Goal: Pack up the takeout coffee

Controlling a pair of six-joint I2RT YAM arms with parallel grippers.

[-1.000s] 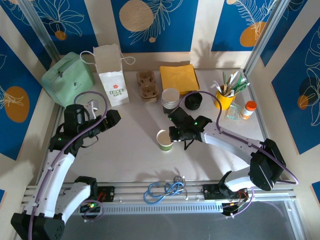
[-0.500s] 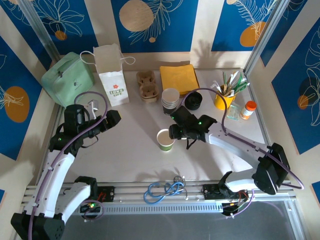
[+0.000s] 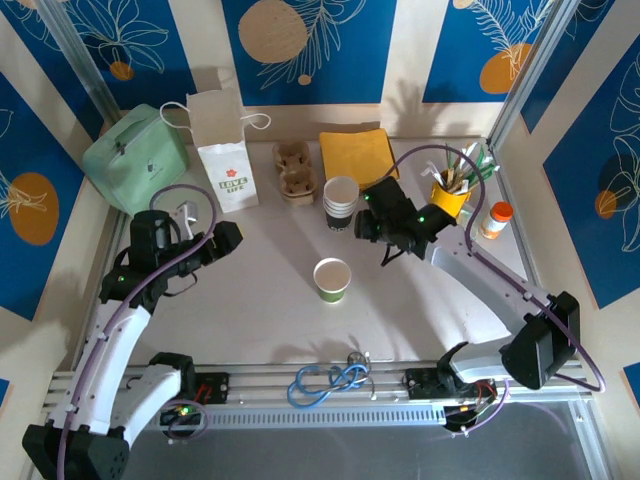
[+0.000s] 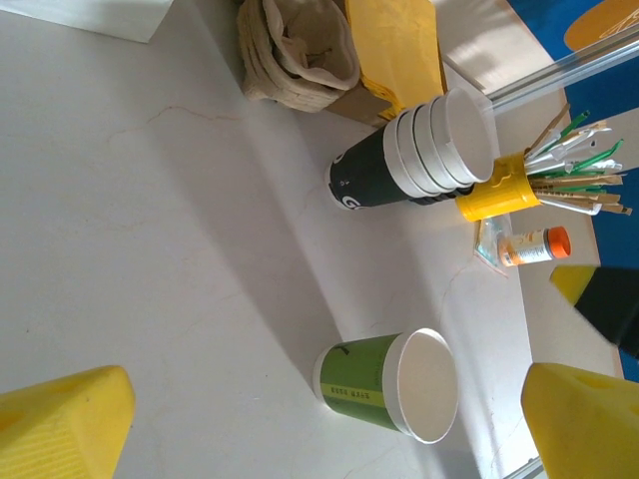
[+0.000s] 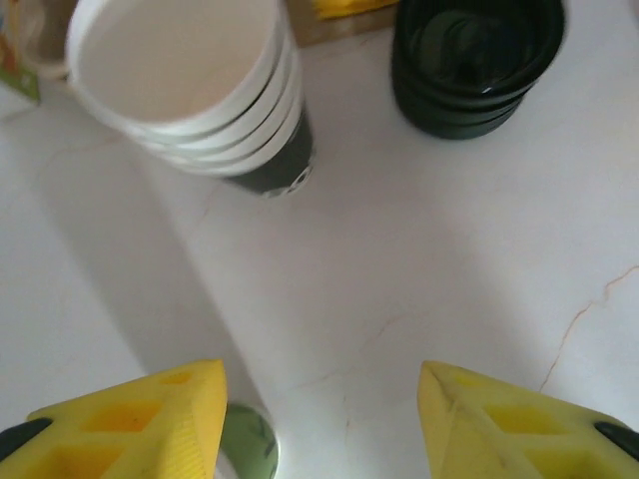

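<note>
Right hand [image 5: 319,409] is hanging with its fingers spread apart and nothing between them. It's hovering over bare bench [image 5: 419,259], just in front of the stack of white-rimmed cups [image 5: 190,80] and the black lids [image 5: 474,60]. The green takeout cup [image 3: 331,278] is standing upright and open-topped on the bench, apart from that hand, toward the near side. Left hand [image 3: 226,238] is sitting wide open and empty too, off to the cup's left. Further back, the paper bag [image 3: 222,150] is standing upright by the wall, with the cardboard cup carrier [image 3: 292,168] and yellow napkins [image 3: 358,155] lying beside it.
</note>
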